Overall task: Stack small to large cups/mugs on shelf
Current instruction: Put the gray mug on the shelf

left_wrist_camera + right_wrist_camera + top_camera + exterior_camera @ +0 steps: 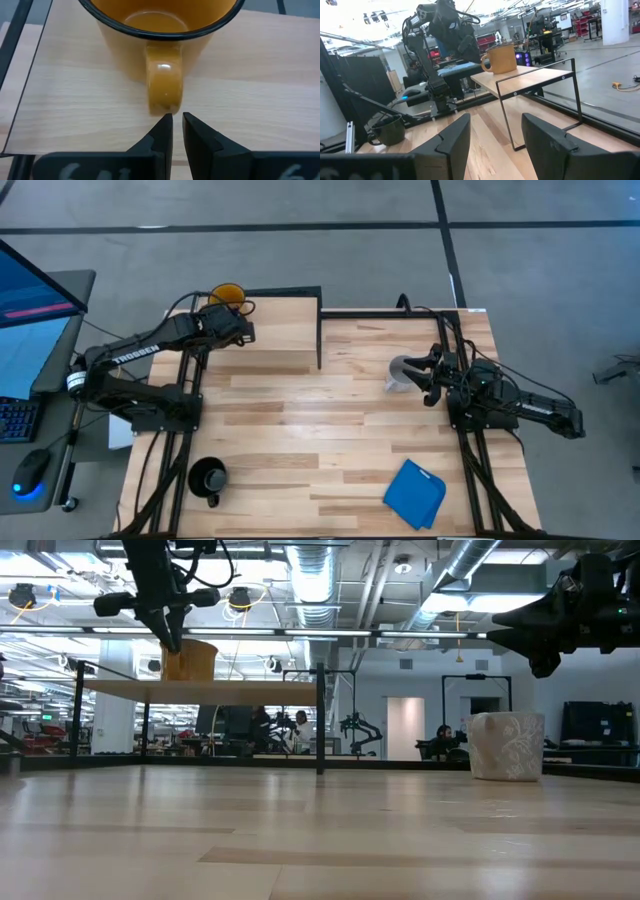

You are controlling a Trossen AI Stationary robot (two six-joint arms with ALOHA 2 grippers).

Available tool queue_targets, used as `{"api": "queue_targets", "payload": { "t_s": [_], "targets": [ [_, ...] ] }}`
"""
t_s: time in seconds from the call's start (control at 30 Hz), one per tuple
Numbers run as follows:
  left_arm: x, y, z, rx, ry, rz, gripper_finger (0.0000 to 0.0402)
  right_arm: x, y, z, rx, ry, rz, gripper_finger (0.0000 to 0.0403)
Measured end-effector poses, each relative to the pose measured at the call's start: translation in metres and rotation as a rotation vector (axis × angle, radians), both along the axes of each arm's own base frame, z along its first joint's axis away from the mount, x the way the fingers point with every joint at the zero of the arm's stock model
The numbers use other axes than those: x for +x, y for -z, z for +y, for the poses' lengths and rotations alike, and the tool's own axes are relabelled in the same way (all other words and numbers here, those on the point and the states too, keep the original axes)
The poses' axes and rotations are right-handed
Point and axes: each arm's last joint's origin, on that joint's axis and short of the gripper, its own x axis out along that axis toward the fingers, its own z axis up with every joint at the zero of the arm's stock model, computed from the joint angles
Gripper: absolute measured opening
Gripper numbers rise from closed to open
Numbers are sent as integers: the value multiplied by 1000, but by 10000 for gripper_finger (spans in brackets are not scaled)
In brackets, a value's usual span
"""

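Observation:
The yellow-orange mug (pixel 228 293) (pixel 160 30) stands upright on the light-wood shelf (pixel 280 330) (pixel 260 75), near its far left corner, with its handle (pixel 164 85) pointing at my left gripper. My left gripper (pixel 232 318) (pixel 177 125) (pixel 170 635) is shut to a narrow slit just short of that handle. The grey-white mug (pixel 402 370) (pixel 507 745) stands on the table at the right. My right gripper (pixel 428 378) (pixel 495 135) (pixel 560 625) hangs open above it and slightly to its right. The black mug (pixel 208 478) (pixel 390 130) stands near the table's near left corner. My left gripper's fingertips (pixel 167 122) stand level at the outer curve of the yellow-orange mug's handle (pixel 165 107), coming from the table's near side. I cannot tell whether they touch it. The mug rests on its base on the shelf.
A blue folded cloth (pixel 415 493) lies near the table's near right edge. The shelf's black metal frame (pixel 319 330) (pixel 540 100) stands at the far left of the table. Bare wood lies between the shelf, the grey-white mug and the black mug.

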Motion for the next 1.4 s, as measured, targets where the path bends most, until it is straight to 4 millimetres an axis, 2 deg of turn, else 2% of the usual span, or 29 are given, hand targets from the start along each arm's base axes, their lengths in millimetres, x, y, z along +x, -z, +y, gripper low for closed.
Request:
{"api": "queue_targets", "payload": {
  "t_s": [0.63, 0.83, 1.03, 1.4],
  "targets": [
    [-3, 2, -4, -23, -20, 21, 32, 0, 0, 0, 0, 0, 0, 201],
    [-2, 4, -12, -109, 43, 32, 32, 0, 0, 0, 0, 0, 0, 201],
    [-6, 2, -34, -102, 78, 59, 32, 0, 0, 0, 0, 0, 0, 201],
    [-31, -25, -104, 172, 222, -251, 32, 0, 0, 0, 0, 0, 0, 201]
  ]
}}
